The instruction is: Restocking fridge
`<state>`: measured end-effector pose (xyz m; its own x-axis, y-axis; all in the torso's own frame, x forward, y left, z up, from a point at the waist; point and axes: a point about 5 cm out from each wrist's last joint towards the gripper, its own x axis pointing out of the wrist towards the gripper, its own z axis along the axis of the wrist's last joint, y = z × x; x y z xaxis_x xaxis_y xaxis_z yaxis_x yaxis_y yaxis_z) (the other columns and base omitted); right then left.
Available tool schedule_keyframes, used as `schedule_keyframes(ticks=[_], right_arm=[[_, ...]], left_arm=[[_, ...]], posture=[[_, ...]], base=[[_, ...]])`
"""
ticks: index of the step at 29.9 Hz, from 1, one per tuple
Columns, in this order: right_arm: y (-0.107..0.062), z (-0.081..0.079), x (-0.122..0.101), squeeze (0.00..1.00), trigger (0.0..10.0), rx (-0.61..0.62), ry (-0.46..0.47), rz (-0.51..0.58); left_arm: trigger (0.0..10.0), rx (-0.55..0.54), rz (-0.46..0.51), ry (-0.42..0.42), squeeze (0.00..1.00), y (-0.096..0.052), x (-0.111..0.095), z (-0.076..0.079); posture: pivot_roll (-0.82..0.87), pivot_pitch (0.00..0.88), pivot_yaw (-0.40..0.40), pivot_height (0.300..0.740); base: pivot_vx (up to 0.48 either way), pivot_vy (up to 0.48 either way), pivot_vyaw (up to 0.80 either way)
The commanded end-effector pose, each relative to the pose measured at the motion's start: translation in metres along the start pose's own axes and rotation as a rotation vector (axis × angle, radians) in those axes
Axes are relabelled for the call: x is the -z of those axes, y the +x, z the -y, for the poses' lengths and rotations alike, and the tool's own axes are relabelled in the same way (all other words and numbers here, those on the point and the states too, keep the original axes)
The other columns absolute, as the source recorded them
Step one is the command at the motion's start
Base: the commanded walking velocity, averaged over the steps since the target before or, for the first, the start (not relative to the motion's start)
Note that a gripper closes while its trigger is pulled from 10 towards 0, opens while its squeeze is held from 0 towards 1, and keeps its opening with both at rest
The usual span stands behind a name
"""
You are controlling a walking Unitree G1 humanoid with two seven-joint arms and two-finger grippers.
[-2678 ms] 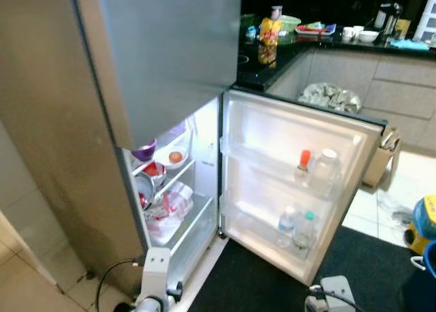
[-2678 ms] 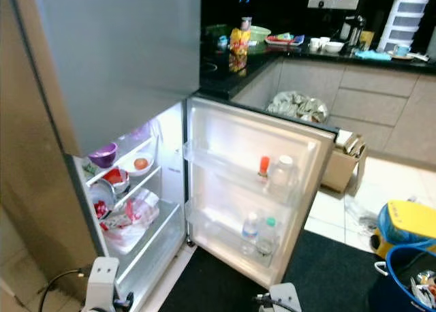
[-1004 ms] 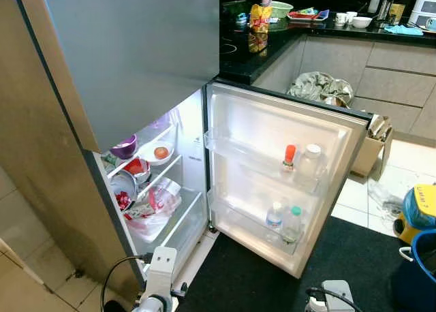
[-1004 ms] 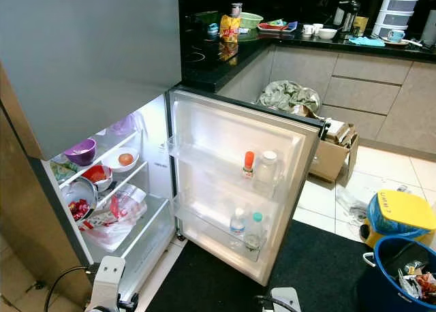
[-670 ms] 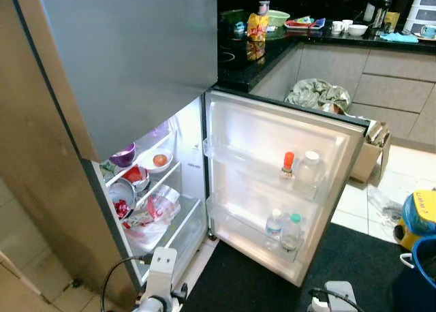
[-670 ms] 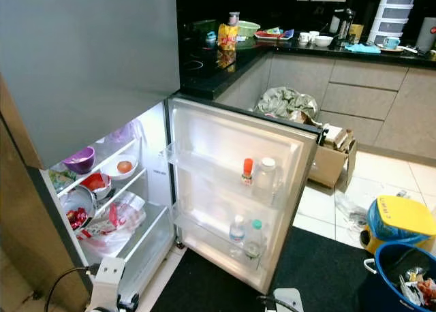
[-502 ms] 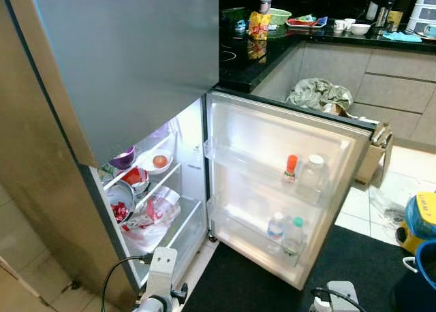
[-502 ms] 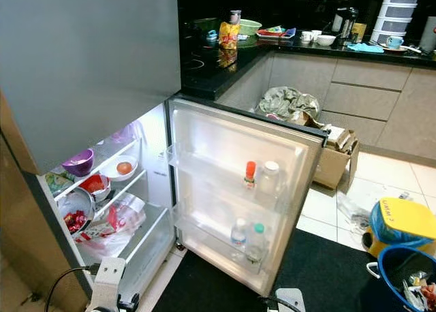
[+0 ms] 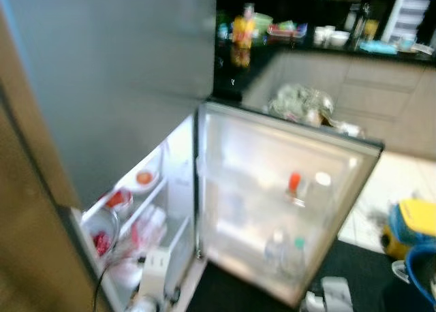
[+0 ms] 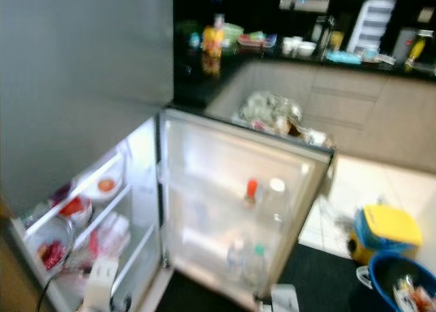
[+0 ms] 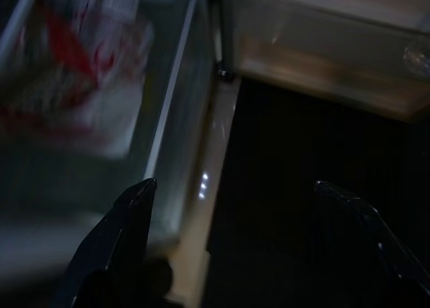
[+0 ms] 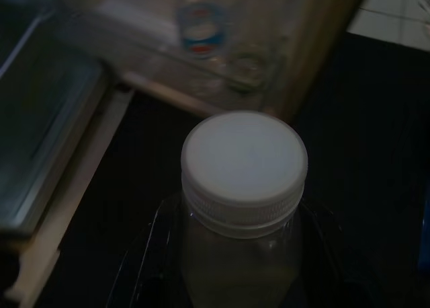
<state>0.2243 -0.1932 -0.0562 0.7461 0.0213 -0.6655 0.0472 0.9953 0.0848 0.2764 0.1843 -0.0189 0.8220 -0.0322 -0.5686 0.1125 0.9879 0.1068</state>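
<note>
Nearest in, the right gripper (image 12: pixel 235 281) is low over the dark mat (image 12: pixel 376 153), and its black fingers are clamped around a clear bottle (image 12: pixel 243 207) with a white screw cap; the fingers press against both sides of the bottle below the cap. The left gripper (image 11: pixel 235 200) hangs low too, its two fingers spread wide with nothing between them, above the pale strip of floor where the mat meets the fridge's bottom edge.

The head views are blurred. Just beyond the grippers stands the open fridge (image 9: pixel 109 67). On the left, its lit lower compartment shows a steel bowl (image 9: pixel 101 231) with something red in it, a crumpled plastic bag (image 11: pixel 74 86) with red print on the shelf beside it, and a white bowl (image 9: pixel 144 180) holding an orange round thing on the shelf above. To the right the lower door (image 10: pixel 231 210) swings wide open. Its bottom rack carries two small bottles (image 10: pixel 246 257), one green-capped; the upper rack holds a red-capped bottle (image 10: pixel 251 191) beside a white-capped jar (image 10: pixel 274 193).

On the right, a blue bin (image 10: pixel 398 285) and a yellow-lidded container (image 10: pixel 385 230) sit on the floor. Farther back, a heap of grey cloth (image 10: pixel 269 111) lies behind the door, and the dark counter (image 10: pixel 204 73) carries a yellow packet (image 10: pixel 212 38) and dishes.
</note>
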Motion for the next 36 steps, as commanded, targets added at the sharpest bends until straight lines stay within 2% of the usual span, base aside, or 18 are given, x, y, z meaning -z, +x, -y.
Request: schedule_keyframes(ticks=[1,14,22,27,36], right_arm=[[-0.002,0.007,0.002,0.00,10.0,0.026,0.014,-0.001],[-0.003,0.007,0.006,0.00,10.0,0.031,0.027,-0.002],[-0.003,0.007,0.006,0.00,10.0,0.022,0.018,-0.001],[-0.003,0.006,0.004,0.00,10.0,0.008,0.010,0.003],[-0.003,-0.001,0.002,0.00,10.0,-0.096,-0.011,0.009]], left_arm=[[10.0,0.019,-0.001,0.012,0.00,0.001,-0.001,0.006],[10.0,0.029,-0.003,0.022,0.00,0.001,-0.002,0.006],[10.0,0.024,0.002,0.023,0.00,0.002,-0.003,0.006],[10.0,0.003,0.027,0.020,0.00,0.000,-0.002,0.005],[10.0,-0.035,0.004,0.022,0.00,-0.004,0.011,-0.002]], posture=[[-0.10,0.044,0.023,0.740],[-0.10,0.048,0.028,0.740],[-0.10,0.050,0.026,0.740],[-0.10,0.051,0.022,0.740],[-0.10,0.053,0.010,0.740]], base=[[0.319,0.000,-0.78],[0.316,0.000,-0.78],[0.276,0.000,0.00],[0.000,0.000,0.00],[0.000,0.000,0.00]])
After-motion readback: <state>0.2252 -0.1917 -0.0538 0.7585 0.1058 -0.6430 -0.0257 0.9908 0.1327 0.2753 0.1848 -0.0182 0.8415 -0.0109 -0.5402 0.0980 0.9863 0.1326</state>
